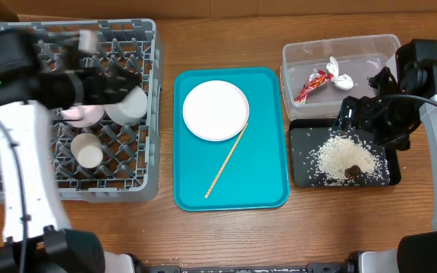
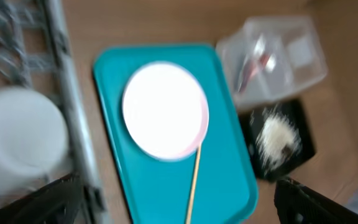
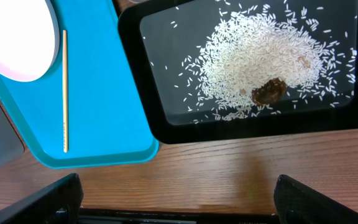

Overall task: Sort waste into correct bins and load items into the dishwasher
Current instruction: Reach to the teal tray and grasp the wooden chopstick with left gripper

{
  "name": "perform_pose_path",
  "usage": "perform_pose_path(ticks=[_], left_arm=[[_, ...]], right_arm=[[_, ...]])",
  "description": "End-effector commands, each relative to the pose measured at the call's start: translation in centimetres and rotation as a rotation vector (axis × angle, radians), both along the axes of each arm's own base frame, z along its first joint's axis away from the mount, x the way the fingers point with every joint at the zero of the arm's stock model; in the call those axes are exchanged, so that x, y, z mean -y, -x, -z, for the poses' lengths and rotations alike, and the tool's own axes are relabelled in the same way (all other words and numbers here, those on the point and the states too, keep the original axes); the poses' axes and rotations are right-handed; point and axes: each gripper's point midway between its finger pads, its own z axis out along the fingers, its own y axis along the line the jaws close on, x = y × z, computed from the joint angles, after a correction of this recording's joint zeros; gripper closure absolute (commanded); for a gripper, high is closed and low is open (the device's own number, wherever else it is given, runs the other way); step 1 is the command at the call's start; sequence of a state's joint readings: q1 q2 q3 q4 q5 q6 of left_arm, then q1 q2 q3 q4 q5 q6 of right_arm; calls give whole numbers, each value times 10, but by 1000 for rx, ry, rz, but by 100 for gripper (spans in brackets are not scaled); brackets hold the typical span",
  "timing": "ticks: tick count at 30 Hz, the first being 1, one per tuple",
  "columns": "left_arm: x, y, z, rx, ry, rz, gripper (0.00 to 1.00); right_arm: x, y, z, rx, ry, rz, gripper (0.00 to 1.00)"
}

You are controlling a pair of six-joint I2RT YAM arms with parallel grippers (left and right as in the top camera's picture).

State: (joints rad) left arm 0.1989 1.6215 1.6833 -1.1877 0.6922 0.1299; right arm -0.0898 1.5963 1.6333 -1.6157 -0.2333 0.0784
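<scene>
rice [image 3: 260,56] heaped white with brown lump [image 3: 269,92]; left hand [image 2: 179,202], right hand [image 3: 176,199] both agape.

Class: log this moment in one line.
left gripper open over grey plastic dish rack; right gripper open over flat black tray; crumpled red-and-white wrapper in clear tub; round white plate, thin wooden chopstick on teal tray

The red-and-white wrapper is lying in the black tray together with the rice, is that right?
Not quite. The wrapper lies in the clear tub, not in the black tray. Only the rice and the brown lump are in that tray. The overhead view shows this.
</scene>
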Motion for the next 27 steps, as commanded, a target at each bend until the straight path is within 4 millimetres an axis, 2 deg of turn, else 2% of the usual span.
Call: perform_pose_path(ticks=[1, 8, 12, 20, 27], left_arm=[[16, 6, 28, -145, -193, -84, 0], [107, 43, 79, -332, -331, 16, 0], [136, 64, 116, -401, -451, 69, 0], [160, 96, 196, -546, -666, 191, 0], [170, 109, 244, -629, -759, 255, 0]], right_arm=[[-2, -1, -4, 20, -9, -4, 0], [-2, -1, -4, 20, -9, -4, 0], [-2, -1, -4, 20, -9, -4, 0], [-3, -1, -4, 19, -10, -3, 0], [-3, 1, -4, 13, -10, -3, 0]])
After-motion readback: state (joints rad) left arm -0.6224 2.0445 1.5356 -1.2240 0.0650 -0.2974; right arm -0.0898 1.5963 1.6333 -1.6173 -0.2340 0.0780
